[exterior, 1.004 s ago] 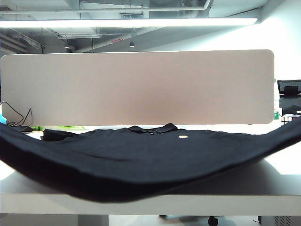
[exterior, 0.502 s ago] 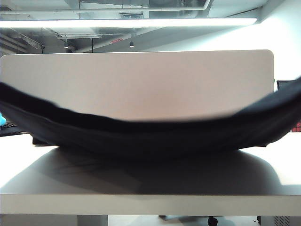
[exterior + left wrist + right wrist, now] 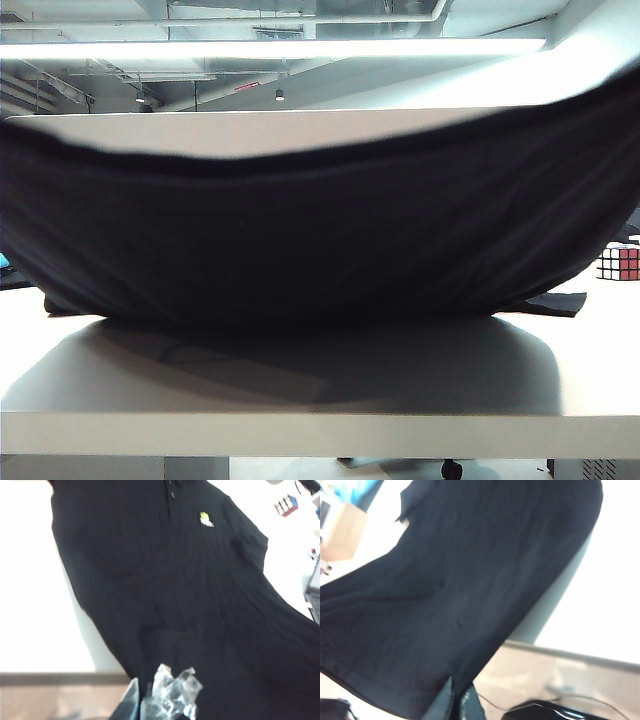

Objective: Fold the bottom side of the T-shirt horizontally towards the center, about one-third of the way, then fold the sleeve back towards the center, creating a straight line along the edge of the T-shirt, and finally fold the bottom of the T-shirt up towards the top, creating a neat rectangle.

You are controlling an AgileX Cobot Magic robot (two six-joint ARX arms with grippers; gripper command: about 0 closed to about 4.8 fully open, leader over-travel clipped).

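In the exterior view, the T-shirt (image 3: 320,240) is hanging as a wide black curtain across the frame, its lowest part resting on the white table (image 3: 300,385). At the bottom center of the left wrist view, the left gripper (image 3: 150,700) is clamping the shirt fabric with jaws closed. At the bottom center of the right wrist view, the right gripper (image 3: 457,702) is pinching the bottom of the T-shirt (image 3: 375,692), jaws closed. A puzzle cube (image 3: 620,263) is sitting at the right edge of the exterior view.

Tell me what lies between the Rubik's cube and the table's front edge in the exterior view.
Bare white table; the Rubik's cube sits right of the lifted T-shirt.
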